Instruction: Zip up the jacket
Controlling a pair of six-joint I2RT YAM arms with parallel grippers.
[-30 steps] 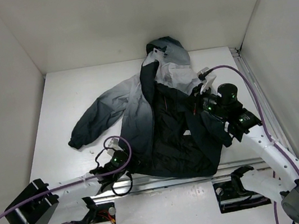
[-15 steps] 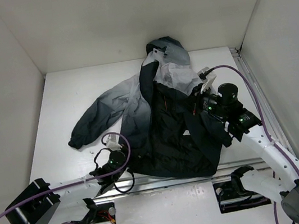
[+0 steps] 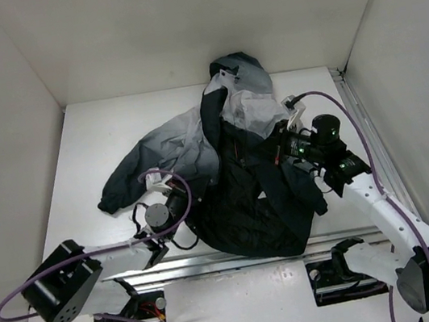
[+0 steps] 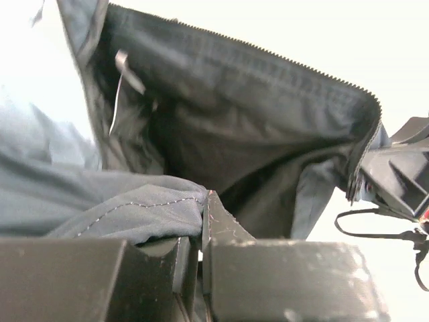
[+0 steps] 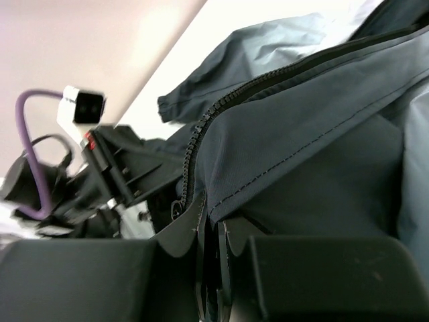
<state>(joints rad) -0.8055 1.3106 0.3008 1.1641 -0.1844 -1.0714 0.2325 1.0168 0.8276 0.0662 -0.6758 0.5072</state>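
Showing the jacket [image 3: 195,143] spread over the middle of the white worktop [image 3: 97,139], with its hood [image 3: 241,71] at the far edge, its dark hem [image 3: 268,242] at the near edge and one sleeve [image 3: 131,174] trailing toward the left edge. The front lies open on dark lining [image 3: 239,186], and the two front edges with their zipper teeth [image 5: 191,144] stand well apart, so closing appears not yet begun. The left gripper [image 3: 182,205] is clamped on a fold of fabric near the hem, and the right gripper [image 3: 280,150] pinches the opposite front edge just beside its teeth. Meeting the edges, seating the pin and drawing the slider up appear to be left. White walls [image 3: 176,20] enclose three sides, a metal rail [image 3: 230,261] lines the near edge, and purple cables [image 3: 326,95] loop from both arms.
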